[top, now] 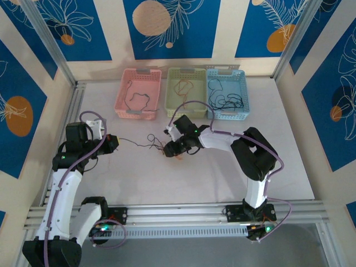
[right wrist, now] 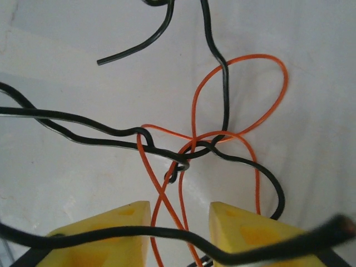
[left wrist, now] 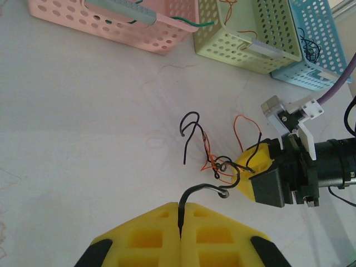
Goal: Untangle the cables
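Near-left of the green basket (top: 186, 70), well apart from it, the left gripper (top: 114, 143) has its 2 yellow fingers (left wrist: 222, 233) pressed together on the end of a black cable (left wrist: 194, 193). That strand runs right across the white table (top: 222, 167) toward the tangle (top: 156, 143).

The tangle lies on the near side of the green basket, just left of its front corner. It is a small knot of black and orange cables (right wrist: 183, 150), with loose loops lifting off the table.

Just right of the tangle, still on the near side of the green basket, the right gripper (right wrist: 179, 208) points into the knot. Its fingers stand apart, with 3 orange strands (right wrist: 167, 222) running through the gap unclamped.

The pink basket (top: 123, 92) stands just off the green basket's left side and holds 1 dark cable (top: 138, 99). The green basket holds an orange cable (top: 182, 86). The blue basket (top: 245, 94), on its right, holds black cables (top: 228, 100).
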Tool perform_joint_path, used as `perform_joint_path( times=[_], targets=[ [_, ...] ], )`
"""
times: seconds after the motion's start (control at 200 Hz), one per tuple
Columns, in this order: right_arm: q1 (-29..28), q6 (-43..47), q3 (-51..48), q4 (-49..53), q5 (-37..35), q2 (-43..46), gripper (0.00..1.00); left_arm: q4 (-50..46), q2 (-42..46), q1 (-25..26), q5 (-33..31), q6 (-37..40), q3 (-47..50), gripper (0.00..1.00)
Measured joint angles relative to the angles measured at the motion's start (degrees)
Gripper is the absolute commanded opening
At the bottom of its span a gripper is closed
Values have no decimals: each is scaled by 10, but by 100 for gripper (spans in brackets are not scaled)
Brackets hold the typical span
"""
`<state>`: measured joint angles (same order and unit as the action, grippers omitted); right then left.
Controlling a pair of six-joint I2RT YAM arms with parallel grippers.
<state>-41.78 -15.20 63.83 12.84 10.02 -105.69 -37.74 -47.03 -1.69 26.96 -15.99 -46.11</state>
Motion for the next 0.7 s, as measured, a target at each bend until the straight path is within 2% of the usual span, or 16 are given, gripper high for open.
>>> perform_joint_path(
  times=[0.29, 0.46, 0.7],
  targets=[
    [8, -8, -34, -18, -25, 23, 11, 0, 0, 0, 0, 0, 0, 0],
    [43, -24, -84, -42, -6, 60, 12, -3, 0, 0, 0, 0, 0, 0],
    [128, -59, -139, -90, 60, 104, 15, -7, 0, 2, 0, 0, 0, 0]
  ],
)
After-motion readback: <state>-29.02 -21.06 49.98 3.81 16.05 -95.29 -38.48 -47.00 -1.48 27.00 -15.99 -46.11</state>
